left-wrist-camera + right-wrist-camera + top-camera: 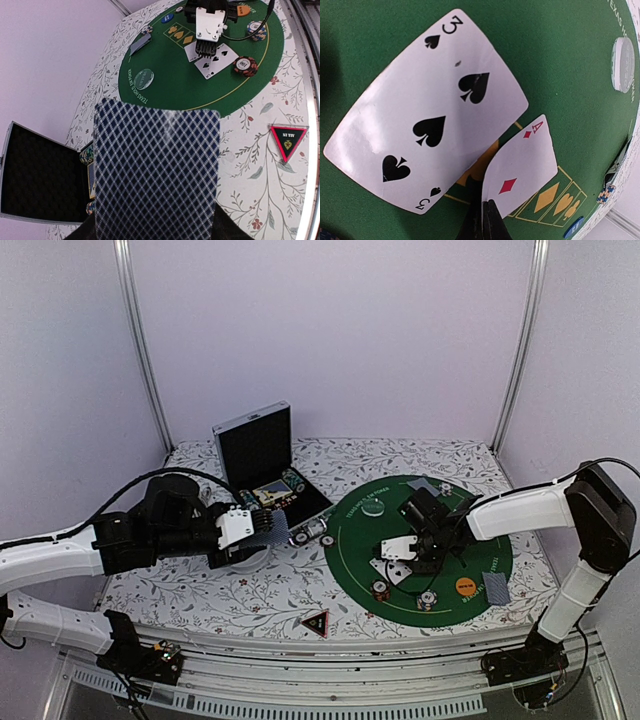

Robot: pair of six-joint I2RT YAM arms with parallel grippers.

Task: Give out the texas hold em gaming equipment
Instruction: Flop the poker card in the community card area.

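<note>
At the left of the overhead view, my left gripper [258, 530] grasped the lattice-backed cards [157, 175], holding them clear of the table in front of the open black case [252, 445]. I could not tell whether that was one card or a stack. The black red-edged triangle [288, 141] lay on the floral cloth at lower centre, just off the green mat [350, 540].

Right of centre, over the mat, my right gripper [484, 212] was clenched and appeared to pinch the lower corner of the ace of diamonds [520, 165]. The three of spades [430, 115] lay face up just beside it. A red-edged chip [245, 65] sat near both cards. Further right, an orange disc [465, 586] and a face-down card [495, 587] rested near the mat's rim.

The step in hand looked like dealing face-up cards onto the mat. Next, I judged, the ace needed laying flat beside the three without overlapping it, then a clean release, before the right arm reached left for another card.
</note>
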